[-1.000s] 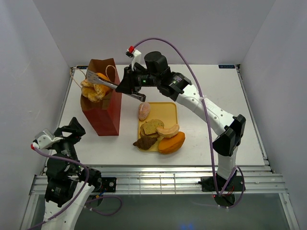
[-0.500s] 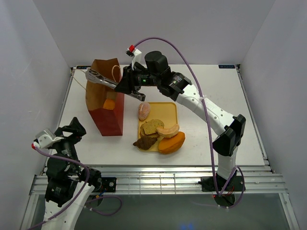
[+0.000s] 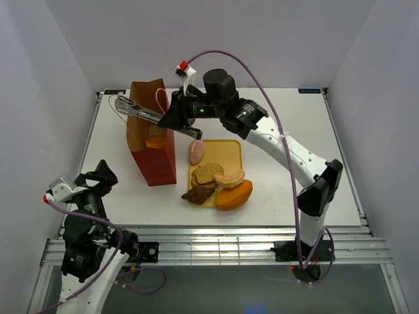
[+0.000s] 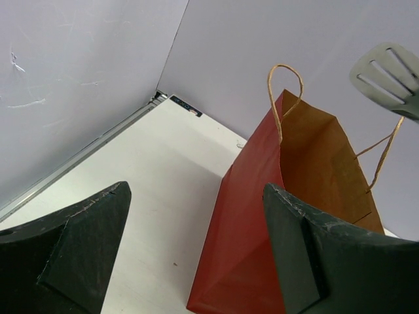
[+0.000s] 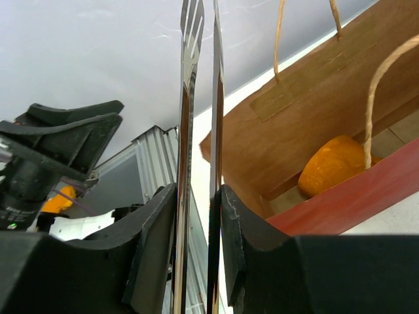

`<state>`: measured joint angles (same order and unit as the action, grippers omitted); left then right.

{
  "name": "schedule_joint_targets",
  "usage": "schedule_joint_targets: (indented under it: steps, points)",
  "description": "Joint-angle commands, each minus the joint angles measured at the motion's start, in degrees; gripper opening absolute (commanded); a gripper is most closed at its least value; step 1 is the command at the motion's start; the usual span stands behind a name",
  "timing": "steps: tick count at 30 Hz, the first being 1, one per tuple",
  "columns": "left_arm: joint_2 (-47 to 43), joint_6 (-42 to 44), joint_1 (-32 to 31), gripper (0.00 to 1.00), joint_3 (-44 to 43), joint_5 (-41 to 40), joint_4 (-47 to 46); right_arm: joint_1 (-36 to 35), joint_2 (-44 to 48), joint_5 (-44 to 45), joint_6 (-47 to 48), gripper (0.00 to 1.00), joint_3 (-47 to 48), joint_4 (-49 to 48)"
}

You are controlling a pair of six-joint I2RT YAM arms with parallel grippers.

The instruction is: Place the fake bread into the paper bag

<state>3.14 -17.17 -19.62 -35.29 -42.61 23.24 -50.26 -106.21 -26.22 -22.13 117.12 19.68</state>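
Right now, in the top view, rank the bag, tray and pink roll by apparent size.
1. bag, though it stands tall and nearer the camera, which flatters it
2. tray
3. pink roll, clearly smallest

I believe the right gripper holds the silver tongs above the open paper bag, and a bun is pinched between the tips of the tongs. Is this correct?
Not quite. The right gripper does hold the silver tongs above the paper bag, but the tongs are empty. The right wrist view shows nothing between their blades, and the orange bun lies inside the bag.
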Motion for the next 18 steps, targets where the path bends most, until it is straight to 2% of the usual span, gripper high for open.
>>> schedule_joint_targets:
  steps: [1, 7, 14, 18]
  points:
    - [0.03, 0.82, -0.16, 0.92, 0.31, 0.6, -0.83, 0.16, 6.8, -3.04, -0.28, 0.37, -1.97, -3.95]
    - [0.73, 1.17, -0.16, 0.95, 0.31, 1.12, -0.83, 0.16, 14.79, -0.78, 2.08, 0.38, -6.28, -0.88]
    - [3.37, 1.87, -0.16, 0.96, 0.04, 2.97, -0.83, 0.16, 30.51, 7.57, 5.95, 0.4, -22.44, 0.79]
    - [3.89, 2.14, -0.16, 0.96, 0.04, 3.67, -1.01, 0.16, 37.91, 14.34, 7.45, 0.43, -35.25, 2.55]
